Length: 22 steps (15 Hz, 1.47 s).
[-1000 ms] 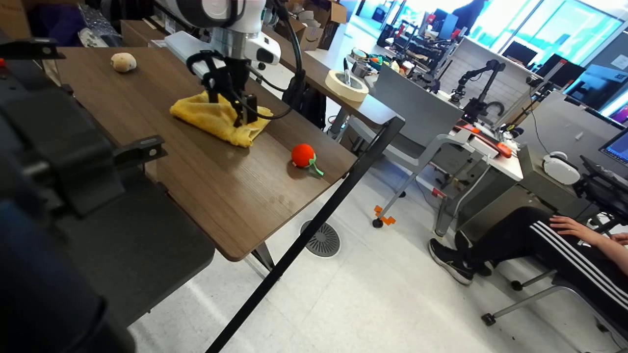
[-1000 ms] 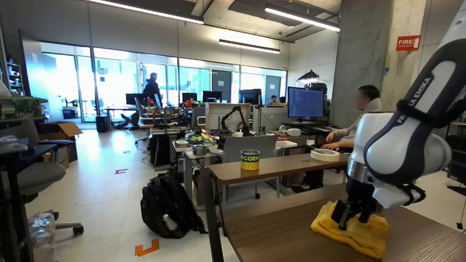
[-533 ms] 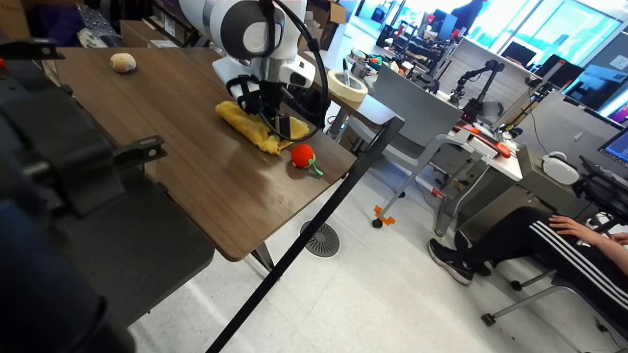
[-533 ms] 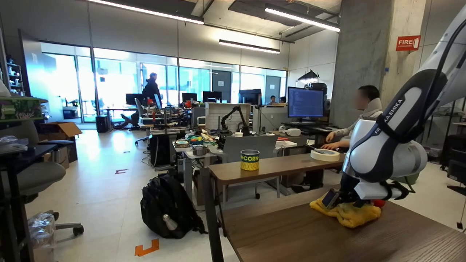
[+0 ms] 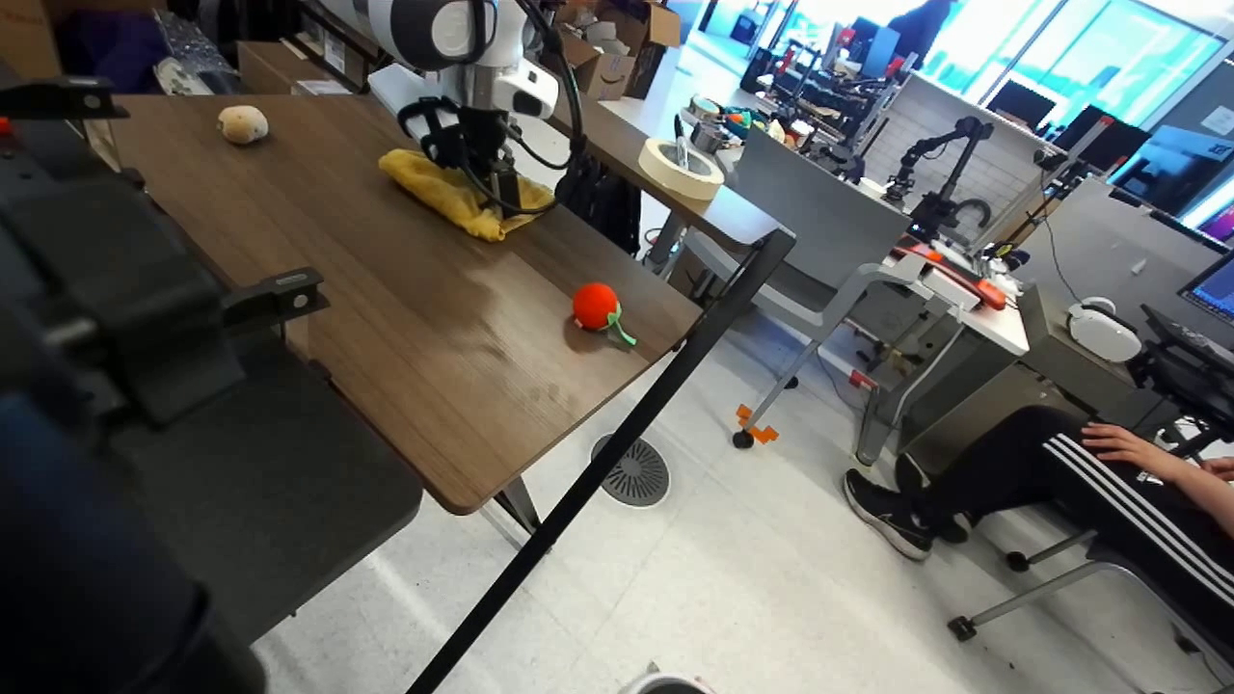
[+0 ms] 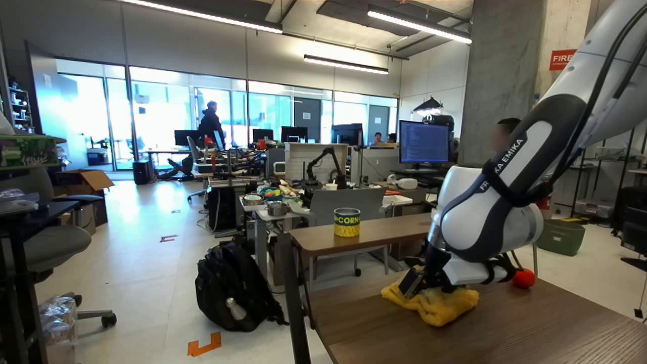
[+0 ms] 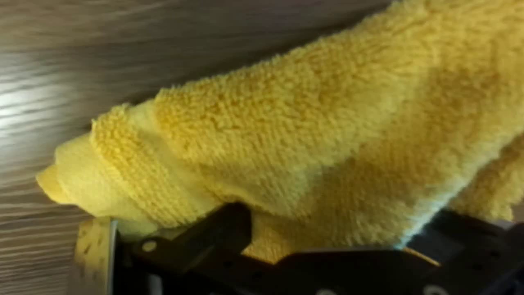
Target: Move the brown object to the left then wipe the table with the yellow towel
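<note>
Claw [image 6: 428,289] spread wide against the rumpled yellow towel [image 6: 442,309], wood-grain tabletop [image 6: 556,328] beneath, tan lump [image 5: 243,124] and red ball [image 5: 596,306] lying well apart

Hand [image 6: 427,290] atop yel. towel [image 6: 444,307] on tbl [image 6: 536,323]

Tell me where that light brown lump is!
In an exterior view, the light brown lump sits on the table, near its upper-left corner, left of the yellow towel.
</note>
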Tool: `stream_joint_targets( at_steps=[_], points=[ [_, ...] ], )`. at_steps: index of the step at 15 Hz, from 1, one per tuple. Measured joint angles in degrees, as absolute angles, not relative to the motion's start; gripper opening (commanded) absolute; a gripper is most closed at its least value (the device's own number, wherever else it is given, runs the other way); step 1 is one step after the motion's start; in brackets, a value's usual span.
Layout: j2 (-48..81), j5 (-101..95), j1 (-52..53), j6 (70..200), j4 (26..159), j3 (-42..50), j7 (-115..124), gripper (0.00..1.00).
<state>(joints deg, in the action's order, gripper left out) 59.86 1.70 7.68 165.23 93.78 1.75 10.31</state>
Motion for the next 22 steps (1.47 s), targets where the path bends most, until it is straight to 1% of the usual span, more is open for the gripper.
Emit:
stream_joint_targets(
  at_steps=[5,9,12,17,20,22],
  points=[
    [63.2,1.64,16.13,159.74,85.82,1.82,13.83,1.0],
    [65.76,1.64,16.69,157.3,80.54,2.88,15.02,1.0],
    [66.47,1.76,13.41,157.3,79.56,4.8,15.71,1.0],
    [65.63,2.92,3.28,157.34,81.35,5.69,16.05,1.0],
    [63.74,2.99,-2.4,157.43,84.34,2.71,11.66,1.0],
    [62.12,2.96,-3.84,157.44,87.11,0.0,7.43,1.0]
  ],
)
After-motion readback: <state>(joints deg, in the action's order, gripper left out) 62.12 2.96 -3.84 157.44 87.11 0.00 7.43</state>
